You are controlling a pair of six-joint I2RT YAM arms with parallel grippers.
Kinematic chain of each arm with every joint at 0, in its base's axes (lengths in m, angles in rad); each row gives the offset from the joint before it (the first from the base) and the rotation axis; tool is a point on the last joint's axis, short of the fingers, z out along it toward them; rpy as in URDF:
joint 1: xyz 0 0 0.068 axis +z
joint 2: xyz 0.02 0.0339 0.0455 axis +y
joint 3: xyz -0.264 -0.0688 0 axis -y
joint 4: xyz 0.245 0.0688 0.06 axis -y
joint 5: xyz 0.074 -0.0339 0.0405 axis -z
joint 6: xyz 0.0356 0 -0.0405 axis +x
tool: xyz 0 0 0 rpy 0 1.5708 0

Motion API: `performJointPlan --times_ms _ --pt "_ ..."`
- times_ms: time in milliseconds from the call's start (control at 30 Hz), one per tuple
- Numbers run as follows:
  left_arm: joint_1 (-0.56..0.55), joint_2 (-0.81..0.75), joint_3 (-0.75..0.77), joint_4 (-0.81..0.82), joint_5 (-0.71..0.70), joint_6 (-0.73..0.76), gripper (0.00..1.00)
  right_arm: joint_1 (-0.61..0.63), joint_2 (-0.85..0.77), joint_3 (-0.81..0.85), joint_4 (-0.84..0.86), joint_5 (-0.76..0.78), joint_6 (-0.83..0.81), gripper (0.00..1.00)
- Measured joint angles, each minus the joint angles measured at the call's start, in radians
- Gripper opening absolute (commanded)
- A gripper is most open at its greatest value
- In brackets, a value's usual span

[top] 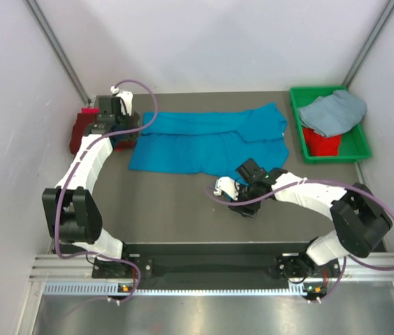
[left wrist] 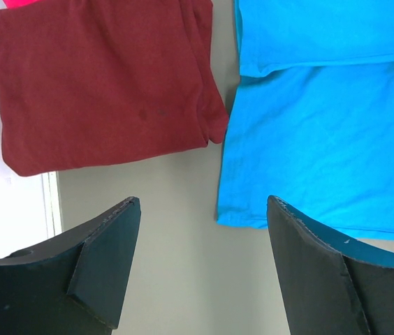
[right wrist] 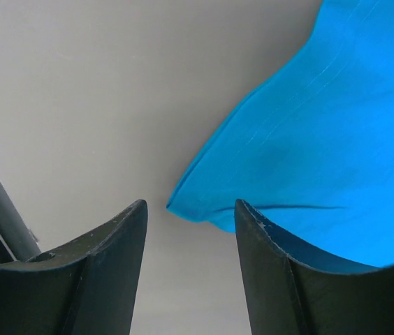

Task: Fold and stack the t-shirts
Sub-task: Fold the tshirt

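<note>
At the blue shirt's near edge, right gripper (right wrist: 190, 209): jaws spread, nothing pinched; a corner of the turquoise shirt (top: 204, 143) is seen just ahead of the gap
Left gripper (left wrist: 202, 209): jaws spread, nothing held, over bare table (top: 176, 209) between the maroon shirt (left wrist: 99, 84) and the turquoise one
Done: maroon shirt judged folded, far left
Remaining: turquoise shirt only partly folded; grey-blue shirt (top: 333, 112) and red shirt (top: 320, 143) lie unfolded in the bin (top: 361, 150)
Axis: turquoise shirt is laid lengthwise left to right, sleeves apparently rightward

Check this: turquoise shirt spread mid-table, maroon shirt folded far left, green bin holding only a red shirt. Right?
Wrong on one point. In the top external view the green bin holds two: a pale grey-blue shirt lying over the red shirt. The turquoise shirt and maroon shirt are as stated.
</note>
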Motion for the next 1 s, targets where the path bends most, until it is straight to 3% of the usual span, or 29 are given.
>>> performJointPlan --times_ms 567,667,733,867,1000 --pt "0.001 -0.006 -0.043 -0.003 -0.001 -0.014 0.78 0.005 0.026 -0.042 0.043 0.062 -0.037 0.46" --pt "0.003 -0.011 -0.072 -0.006 -0.005 -0.016 0.78 0.005 0.036 -0.035 0.06 0.061 -0.038 0.38" --pt "0.007 -0.014 -0.087 -0.011 -0.007 -0.019 0.78 0.006 0.041 -0.031 0.067 0.063 -0.04 0.23" --pt "0.022 -0.021 -0.103 -0.033 -0.007 -0.043 0.78 0.007 0.046 -0.029 0.082 0.077 -0.048 0.03" --pt "0.056 -0.028 -0.103 -0.089 0.007 -0.084 0.78 0.009 0.042 -0.029 0.082 0.096 -0.048 0.0"
